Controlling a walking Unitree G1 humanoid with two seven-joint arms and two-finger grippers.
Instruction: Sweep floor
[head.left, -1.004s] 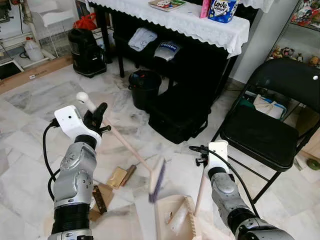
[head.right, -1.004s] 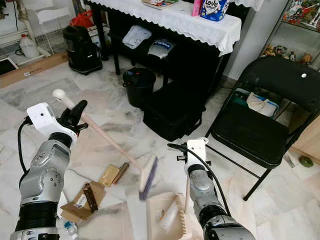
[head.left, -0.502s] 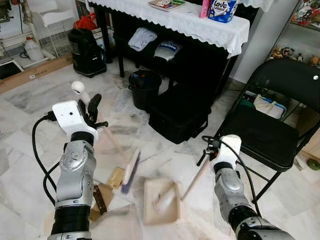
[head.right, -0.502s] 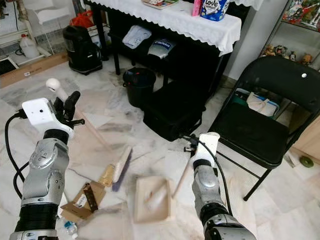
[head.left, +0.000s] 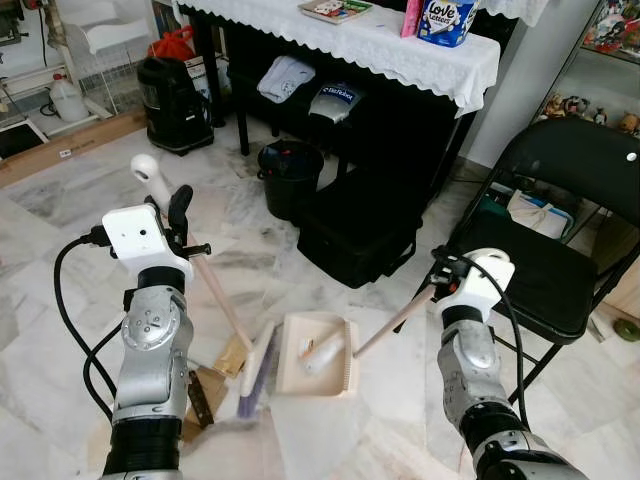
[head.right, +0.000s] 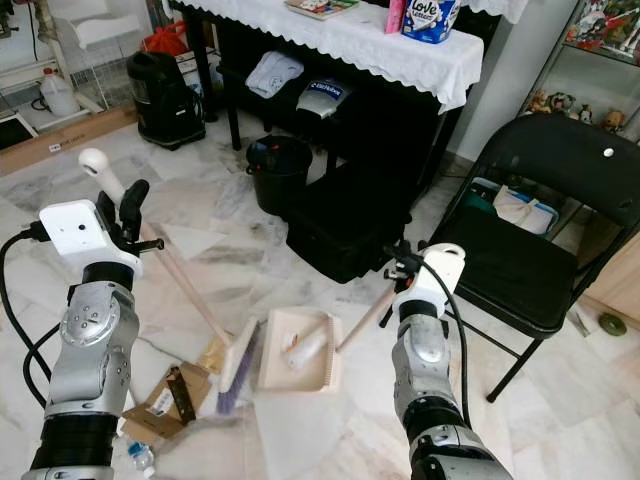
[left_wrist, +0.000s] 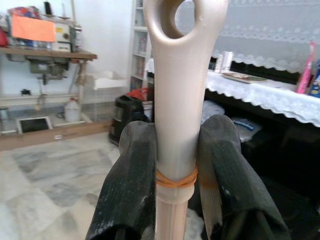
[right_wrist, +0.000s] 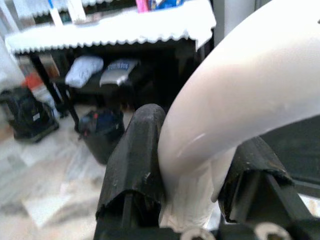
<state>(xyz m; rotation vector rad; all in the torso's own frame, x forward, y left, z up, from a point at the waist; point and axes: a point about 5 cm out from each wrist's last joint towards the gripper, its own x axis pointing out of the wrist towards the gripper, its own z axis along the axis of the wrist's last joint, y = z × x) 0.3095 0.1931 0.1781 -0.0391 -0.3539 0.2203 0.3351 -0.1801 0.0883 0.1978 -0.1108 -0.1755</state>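
Observation:
My left gripper (head.left: 176, 214) is shut on the upper part of a beige broom handle (head.left: 205, 285); in the left wrist view both black fingers (left_wrist: 131, 192) clamp that handle (left_wrist: 175, 100). The broom's purple-bristled head (head.left: 257, 373) rests on the marble floor against the left side of a beige dustpan (head.left: 316, 355). A white scrap (head.left: 323, 350) lies in the pan. My right gripper (head.left: 440, 279) is shut on the dustpan's long handle (head.left: 392, 322), whose white grip (right_wrist: 225, 105) sits between its fingers (right_wrist: 136, 155). Brown cardboard scraps (head.left: 234, 353) lie left of the broom head.
A black bin (head.left: 290, 175) and a black bag (head.left: 355, 235) stand under the table with the white lace cloth (head.left: 400, 45). A black folding chair (head.left: 545, 250) stands close on the right. A black canister (head.left: 172, 100) is at the back left. More cardboard (head.left: 200, 396) lies by my left arm.
The broom head swung left off the dustpan and now rests at its left side. The dustpan was lifted away from me and hangs tilted off the floor; my right gripper moved up and right.

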